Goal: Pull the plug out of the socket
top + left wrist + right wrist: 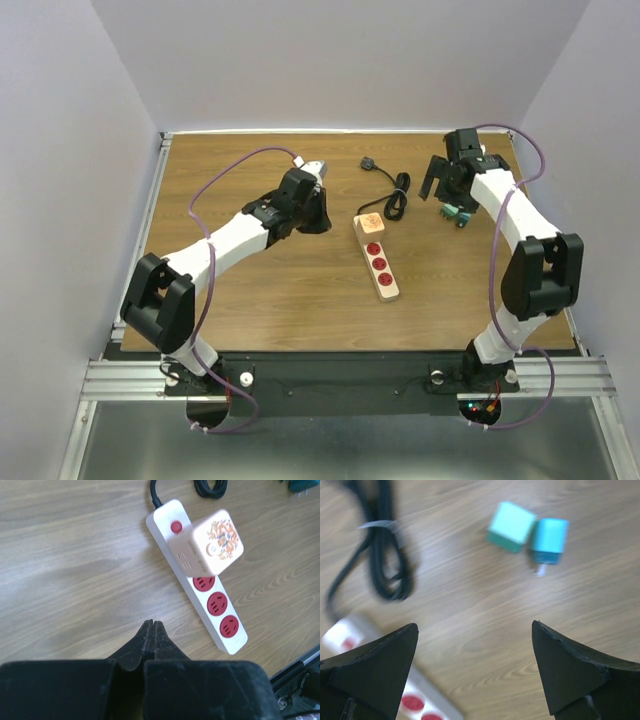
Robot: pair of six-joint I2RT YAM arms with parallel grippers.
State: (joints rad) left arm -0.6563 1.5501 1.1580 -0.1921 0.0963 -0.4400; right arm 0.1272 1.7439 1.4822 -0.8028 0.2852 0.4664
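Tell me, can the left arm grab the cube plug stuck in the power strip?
Probably yes. Only table top shows between the left gripper and the cube plug, which stands up from the power strip. Its jaws are shut, though, so they would have to open first.

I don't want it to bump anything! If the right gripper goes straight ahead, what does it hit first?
Probably bare table, between the black cord and the two teal plugs. The open right gripper points at wood; depth is hard to judge.
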